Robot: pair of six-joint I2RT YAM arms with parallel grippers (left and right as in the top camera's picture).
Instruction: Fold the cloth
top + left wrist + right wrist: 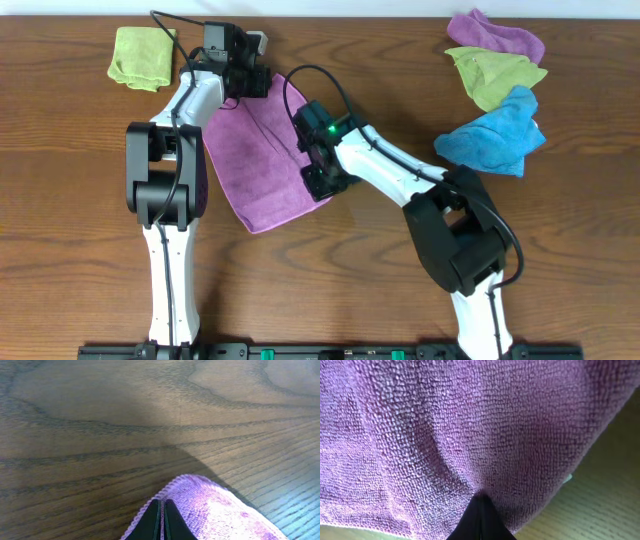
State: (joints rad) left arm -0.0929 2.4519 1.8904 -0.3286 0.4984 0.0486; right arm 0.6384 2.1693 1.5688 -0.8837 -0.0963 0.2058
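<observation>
Left end effector [161,505] and right end effector [480,500], tightly closed, pinch nubby mauve cloth [260,165].

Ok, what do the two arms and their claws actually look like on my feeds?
Both arms match: white tube links, as on the left arm and right arm, joined by bulky black joint housings. A thin black cable loops over each wrist. A green light glows on the right wrist. The left claw and right claw have slim, black, pointed fingers.
</observation>
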